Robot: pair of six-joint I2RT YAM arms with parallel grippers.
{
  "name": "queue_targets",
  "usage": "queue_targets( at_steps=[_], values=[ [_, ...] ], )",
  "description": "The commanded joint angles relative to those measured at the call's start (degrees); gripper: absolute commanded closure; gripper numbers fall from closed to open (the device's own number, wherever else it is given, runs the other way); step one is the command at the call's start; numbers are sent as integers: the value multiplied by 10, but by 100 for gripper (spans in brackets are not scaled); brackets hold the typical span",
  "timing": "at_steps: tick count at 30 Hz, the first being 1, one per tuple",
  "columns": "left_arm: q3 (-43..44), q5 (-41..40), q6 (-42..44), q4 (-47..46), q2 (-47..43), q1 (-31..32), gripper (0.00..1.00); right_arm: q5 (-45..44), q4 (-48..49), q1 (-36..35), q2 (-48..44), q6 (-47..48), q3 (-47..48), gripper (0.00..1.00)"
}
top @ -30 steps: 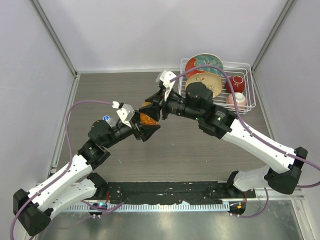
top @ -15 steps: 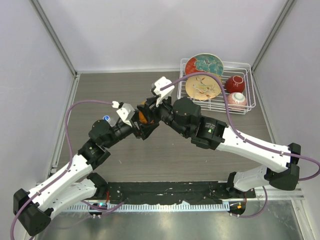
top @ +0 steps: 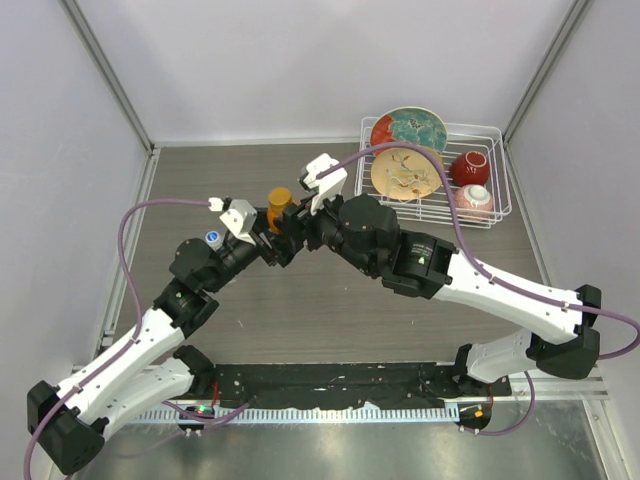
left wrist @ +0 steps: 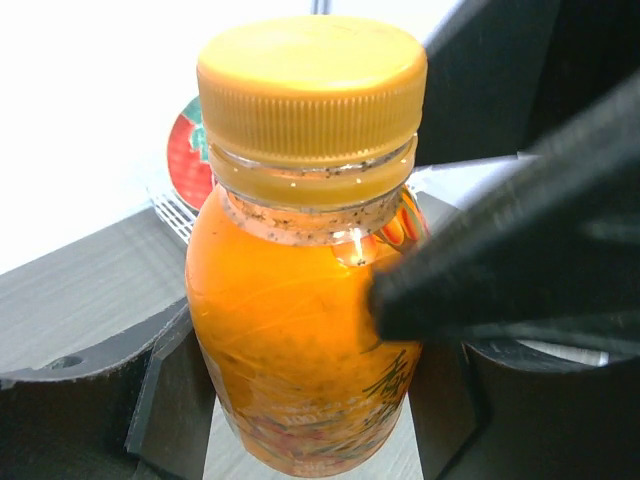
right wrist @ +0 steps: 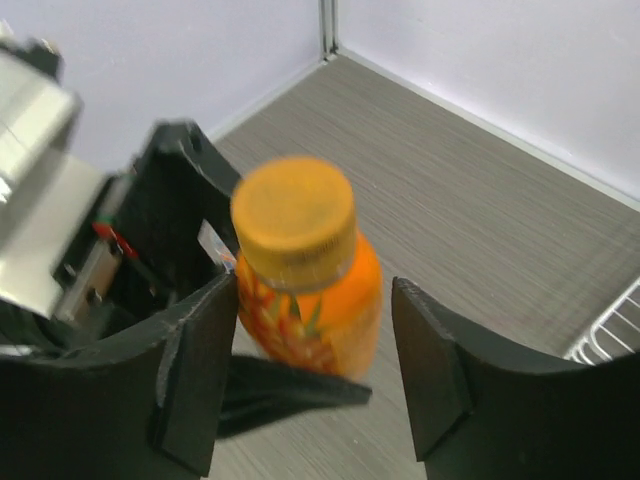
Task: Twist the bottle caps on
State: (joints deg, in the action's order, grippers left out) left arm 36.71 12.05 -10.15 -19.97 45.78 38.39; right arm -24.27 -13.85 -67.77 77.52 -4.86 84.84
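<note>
Orange bottle (left wrist: 290, 330): upright, left of table centre, well left of the wire rack (top: 500, 127); printed label on the lower body; whether resting on the table (top: 350, 310) or lifted, cannot tell. Amber cap (left wrist: 310, 85): seated level on the bottle's neck, ribbed skirt down to the collar ring. Left gripper (top: 274, 233): reaching in from the near left, jaws closed against the bottle's lower body, one finger on each side. Right gripper (right wrist: 312, 360): reaching in from the right, jaws parted, one finger either side of the bottle at cap and shoulder height, a clear gap on the right side, nothing held. Small white-blue round top (top: 213, 239): just left of the left arm's wrist, mostly hidden; loose cap or capped bottle, cannot tell. Rack at the far right corner, holding two patterned plates (top: 412, 127) on edge, a red bowl (top: 470, 167) and a pink bowl (top: 475, 200).
</note>
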Motion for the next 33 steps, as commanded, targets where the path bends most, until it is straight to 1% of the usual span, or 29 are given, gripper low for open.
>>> queue_targets(
  at_steps=[1, 3, 7, 9, 11, 12, 13, 14, 15, 16, 17, 18, 19, 21, 22, 23, 26, 28, 29, 30, 31, 32, 33],
  values=[
    [33, -35, -3, -86, -15, -9, 100, -24, -61, -3, 0, -9, 29, 28],
    [32, -32, -2, -87, -17, -9, 100, -20, -61, -3, -5, -8, 34, 22],
    [28, -18, -5, -84, -20, -10, 100, 2, -70, -3, -31, 11, 41, 18],
    [27, 2, -7, -81, -22, -10, 100, 41, -100, 5, -45, 23, 61, 17],
    [24, 53, -14, -80, -23, -10, 100, 99, -126, 23, -54, 32, 87, 17],
    [23, 76, -17, -77, -23, -10, 100, 181, -149, 51, -67, 43, 94, 18],
    [23, 132, -21, -77, -23, -10, 100, 229, -156, 69, -75, 45, 97, 17],
    [24, 161, -28, -77, -23, -10, 100, 271, -158, 87, -84, 46, 96, 17],
    [25, 191, -31, -77, -22, -10, 100, 372, -160, 135, -93, 61, 94, 17],
    [27, 247, -34, -77, -23, -10, 100, 423, -162, 159, -109, 77, 91, 17],
    [28, 268, -38, -77, -20, -10, 100, 472, -162, 186, -113, 81, 89, 17],
    [30, 283, -50, -74, -20, -10, 100, 559, -163, 208, -116, 84, 93, 17],
    [31, 294, -54, -73, -21, -10, 100, 610, -164, 252, -119, 90, 95, 16],
    [36, 334, -65, -68, -19, -10, 100, 691, -163, 286, -115, 90, 108, 16],
    [38, 348, -68, -67, -18, -10, 100, 768, -162, 313, -111, 89, 114, 16],
    [40, 378, -72, -66, -17, -9, 100, 795, -160, 320, -98, 87, 124, 17],
    [43, 411, -85, -62, -12, -3, 100, 879, -145, 323, -65, 72, 144, 19],
    [45, 434, -91, -60, -10, 0, 100, 915, -78, 323, -55, 45, 136, 20],
    [46, 438, -94, -60, -8, 5, 100, 952, -28, 323, -56, -62, 100, 20],
    [48, 446, -95, -59, -6, 6, 100, 964, 165, 323, -61, -134, 70, 20],
    [49, 447, -95, -59, -3, 8, 100, 974, 264, 323, -61, -199, 14, 20],
    [49, 446, -95, -59, -1, 13, 100, 984, 347, 322, -61, -304, -3, 20],
    [50, 446, -94, -61, 0, 15, 100, 987, 445, 322, -50, -333, -12, 21]
  ],
)
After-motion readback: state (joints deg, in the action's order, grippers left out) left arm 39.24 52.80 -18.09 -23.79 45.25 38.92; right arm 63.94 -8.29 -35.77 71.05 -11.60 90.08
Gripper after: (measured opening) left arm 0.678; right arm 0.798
